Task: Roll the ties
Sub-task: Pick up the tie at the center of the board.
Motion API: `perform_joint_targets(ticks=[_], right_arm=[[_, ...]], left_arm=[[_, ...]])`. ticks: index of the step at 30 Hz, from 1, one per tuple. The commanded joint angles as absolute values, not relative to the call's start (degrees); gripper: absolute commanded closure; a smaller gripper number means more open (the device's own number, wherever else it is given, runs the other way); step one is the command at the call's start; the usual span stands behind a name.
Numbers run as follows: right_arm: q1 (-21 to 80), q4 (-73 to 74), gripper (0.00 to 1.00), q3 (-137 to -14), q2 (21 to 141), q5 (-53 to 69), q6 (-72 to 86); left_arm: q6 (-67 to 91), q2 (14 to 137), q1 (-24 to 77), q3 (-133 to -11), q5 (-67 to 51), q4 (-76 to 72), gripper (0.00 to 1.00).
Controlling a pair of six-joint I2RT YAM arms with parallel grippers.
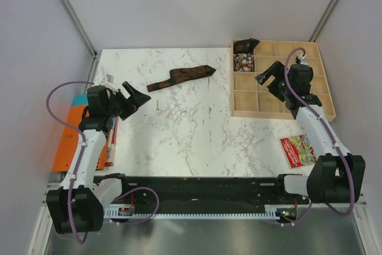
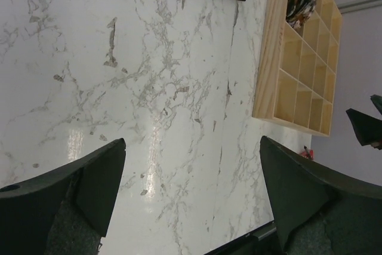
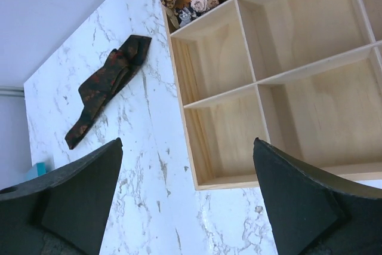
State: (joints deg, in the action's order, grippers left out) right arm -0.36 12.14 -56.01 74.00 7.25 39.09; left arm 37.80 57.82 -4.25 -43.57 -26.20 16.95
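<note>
Tie (image 1: 181, 77) lies bunched on table (image 1: 179, 141), toward the back, slightly left of centre, well apart from both arms. Left gripper (image 1: 141, 96) nearest, jaws wide apart, empty. Right gripper (image 1: 267, 76) likewise, over tray (image 1: 268, 114). Advice: straighten tie first, pinch narrow end, roll tight and even.

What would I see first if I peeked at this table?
A dark brown tie lies loose on the white marble table, toward the back. Right of it sits a wooden box of little squares, two back-left ones holding other ties. The left gripper and right gripper hang open, touching nothing.
</note>
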Motion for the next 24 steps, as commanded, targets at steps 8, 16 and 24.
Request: perform_joint_targets(ticks=[8,16,24], right_arm=[[1.5,14.8,0.02,-57.0,71.7,16.3,34.3],[6.4,15.2,0.02,-58.5,76.6,18.0,30.7],[12.9,15.1,0.02,-58.6,75.8,10.6,28.4]], left_arm=[[29.0,73.4,-4.1,-55.5,-18.2,19.4,0.11],[27.2,87.4,-4.0,-64.8,-16.1,18.0,0.27],[27.5,89.0,-3.4,-65.0,-16.1,15.7,0.13]])
